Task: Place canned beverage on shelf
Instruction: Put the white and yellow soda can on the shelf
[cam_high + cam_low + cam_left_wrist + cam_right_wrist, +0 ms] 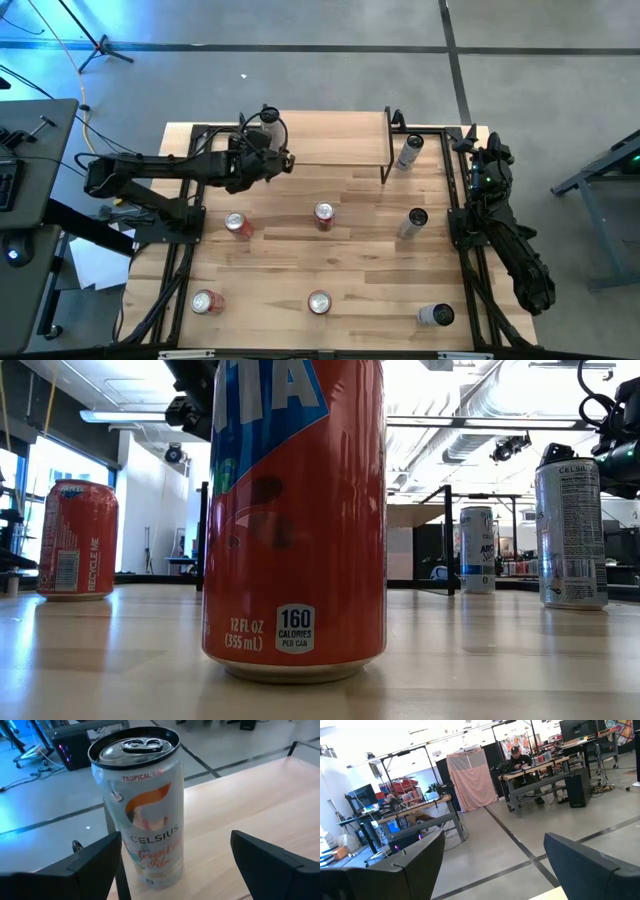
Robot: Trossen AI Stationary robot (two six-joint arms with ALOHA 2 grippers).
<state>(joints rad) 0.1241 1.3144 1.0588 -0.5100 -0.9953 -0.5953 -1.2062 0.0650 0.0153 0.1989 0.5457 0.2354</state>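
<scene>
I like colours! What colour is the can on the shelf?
White can with orange markings, clearest in left wrist view.

Both arms are dark, near-black, built of chunky jointed segments. The left arm [160, 175] has a boxy base link and thin black cables looping near its wrist. The right arm [500, 225] carries a small green light near its upper joint. Each hand has two broad, flat, matte black fingers [90, 865] with angular, wedge-shaped edges; the right hand's fingers [405, 862] look the same.
</scene>
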